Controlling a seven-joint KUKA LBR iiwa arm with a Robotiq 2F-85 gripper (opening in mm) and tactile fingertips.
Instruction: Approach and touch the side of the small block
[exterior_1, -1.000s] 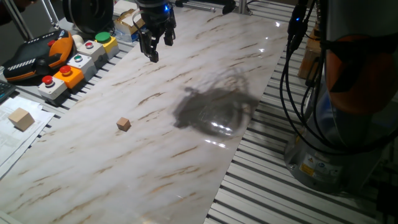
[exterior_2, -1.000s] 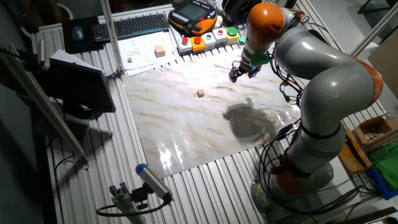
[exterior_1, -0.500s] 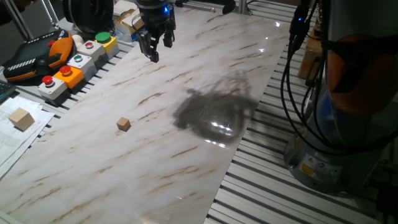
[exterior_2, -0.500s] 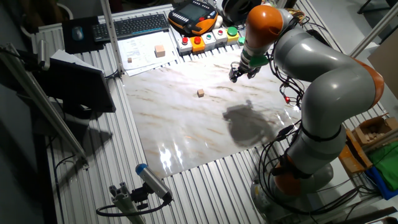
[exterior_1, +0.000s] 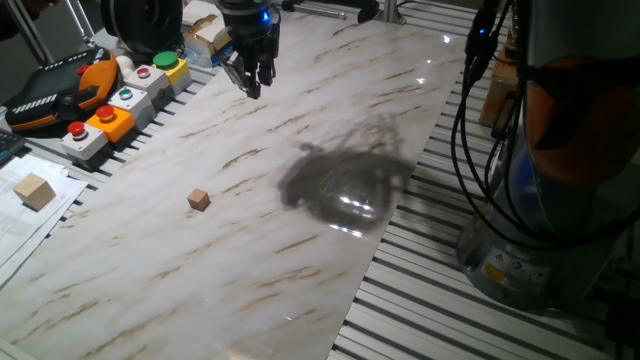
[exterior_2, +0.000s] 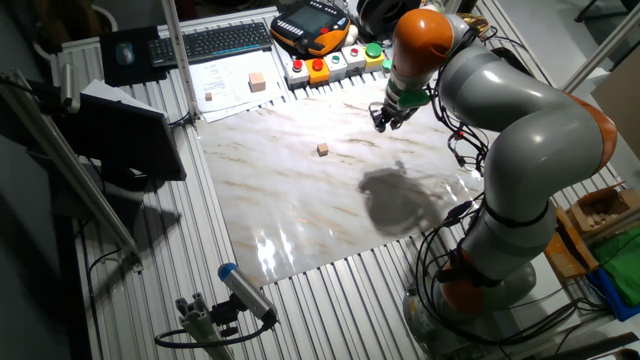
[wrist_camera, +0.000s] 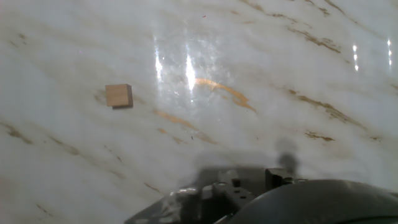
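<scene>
The small block (exterior_1: 199, 200) is a tiny tan-brown cube lying alone on the marble tabletop (exterior_1: 330, 120). It also shows in the other fixed view (exterior_2: 323, 149) and at the left of the hand view (wrist_camera: 119, 96). My gripper (exterior_1: 254, 88) hangs above the table's far part, well away from the block, with its fingers close together and nothing between them. It shows in the other fixed view (exterior_2: 381, 125) to the right of the block. In the hand view only the dark hand body at the bottom edge shows; the fingertips are out of view.
A larger pale wooden block (exterior_1: 35, 191) lies on papers at the left, off the marble. Button boxes (exterior_1: 120, 100) and an orange-black teach pendant (exterior_1: 50, 95) line the far left edge. A keyboard (exterior_2: 225, 42) lies beside the pendant. The arm's base (exterior_2: 480, 280) and cables stand at the right.
The two fingers stood spread apart before and now stand close together. The hand has stayed almost in place above the table's far part. The small block has not moved.
</scene>
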